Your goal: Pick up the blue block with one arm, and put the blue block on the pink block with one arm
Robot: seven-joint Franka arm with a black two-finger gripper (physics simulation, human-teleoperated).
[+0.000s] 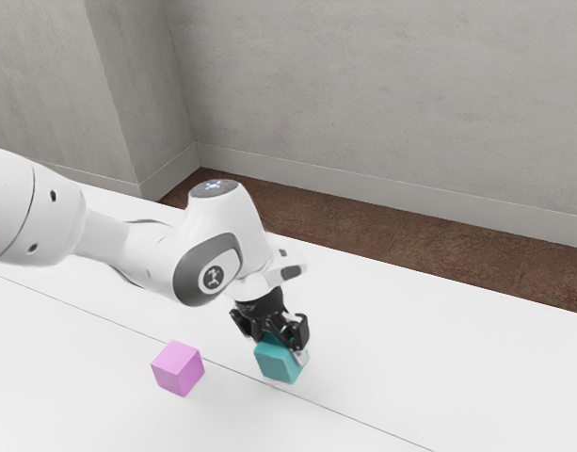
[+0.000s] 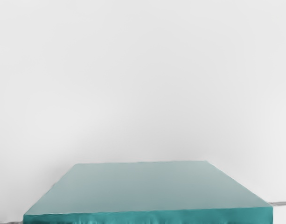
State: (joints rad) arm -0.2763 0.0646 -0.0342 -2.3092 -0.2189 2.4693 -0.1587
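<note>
The task looked to be at its very start or at the grasp itself. The blue block point(image 1: 279, 365) sat low on the white table point(image 1: 439, 358), with its shadow tight beneath it, so I judged it to be resting there or barely raised. It was well apart from the pink block point(image 1: 177, 367), which stood alone toward the exterior view's left with nothing on top. What remained was the lift, the carry across to the pink block and the setting down on it. The arm point(image 1: 128, 245) came in from the exterior view's left, bent at the wrist and pointed steeply down, so the gripper point(image 1: 284, 341) sat right over the blue block and hid its upper part. In the wrist view the block's top face point(image 2: 147, 191) lay directly under the hand. Whether the pincer was clenched on the block or merely lowered around it could not be told from these pictures.
</note>
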